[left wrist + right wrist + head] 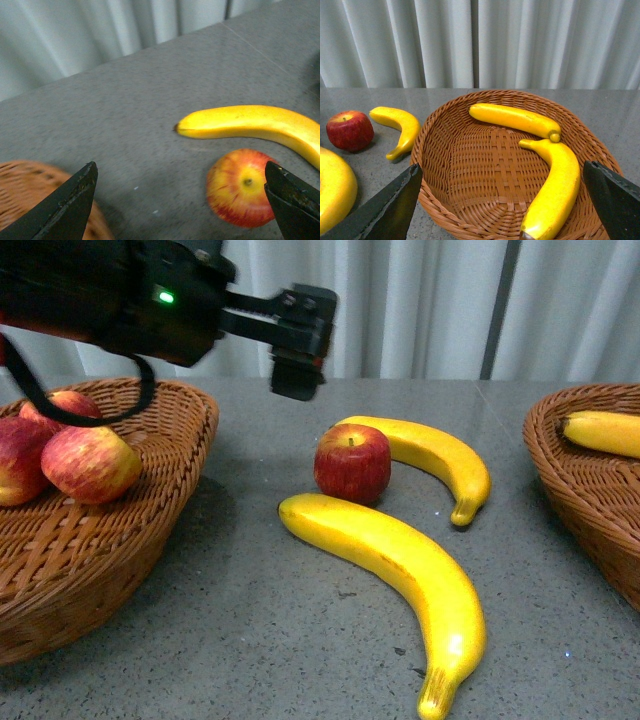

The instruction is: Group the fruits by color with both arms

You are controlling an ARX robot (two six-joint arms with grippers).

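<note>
Nearby, red apple (242,187) below left end effector (180,167), released wide, banana (250,125) just beside apple.

**Loose apple fenced by two bananas, open on its left and from above**

The apple (352,462) has the far banana (430,455) curving close behind and to its right, and the near banana (400,570) lies just in front. Bare table (240,630) runs from its left side to the left basket (170,490), whose right half is free of its apples (75,455). A narrow strip separates the far banana's tip from the right basket (560,470). The left gripper (297,375) hangs wide-spread over that bare table.
</note>
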